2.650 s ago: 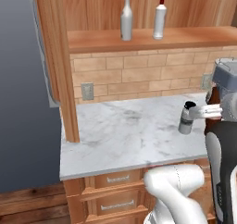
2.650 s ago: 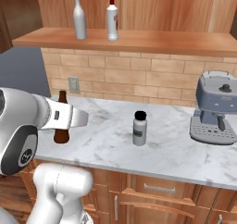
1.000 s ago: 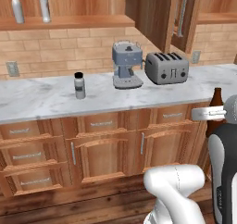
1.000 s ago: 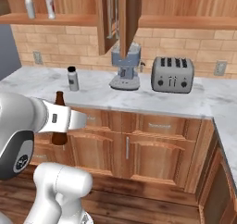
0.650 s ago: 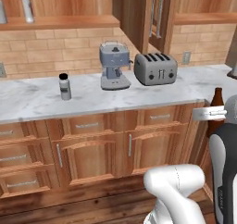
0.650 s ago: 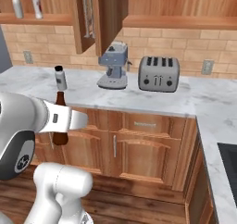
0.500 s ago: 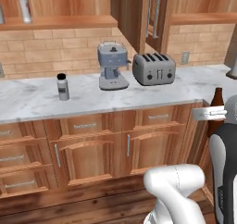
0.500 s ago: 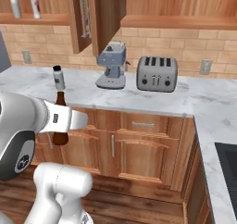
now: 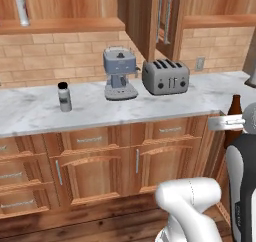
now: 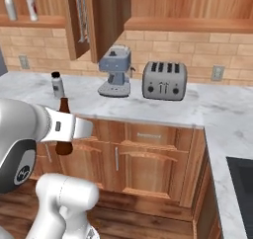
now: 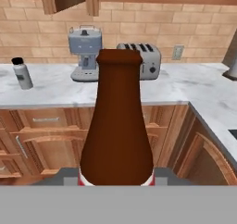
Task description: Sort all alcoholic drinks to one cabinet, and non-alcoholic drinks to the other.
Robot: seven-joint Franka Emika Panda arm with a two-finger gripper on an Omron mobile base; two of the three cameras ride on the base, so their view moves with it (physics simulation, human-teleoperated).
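Observation:
My gripper (image 9: 229, 122) is shut on the small dark brown cola bottle (image 9: 235, 107) and holds it upright in the air in front of the counter. In the hand view the cola bottle (image 11: 118, 126) stands close up, a strip of red label at its base. The arm's hand crosses the bottle's middle in the right base view, where its neck (image 10: 63, 106) sticks up. A silver-grey bottle (image 10: 9, 5) and a white red-capped bottle (image 10: 31, 7) stand on the left cabinet's shelf (image 10: 29, 20). The right cabinet (image 10: 188, 23) is open, its doors (image 10: 99, 16) swung out.
On the marble counter (image 9: 30, 113) stand a short grey black-capped bottle (image 9: 64, 97), a blue-grey coffee machine (image 9: 120, 73) and a toaster (image 9: 165, 77). Lower drawers and doors (image 9: 100, 161) run below. The counter turns a corner at the right (image 10: 232, 134).
The whole scene has slid to the left in both base views, so the base has driven to the right. The cola bottle has stayed in the gripper, at the same place.

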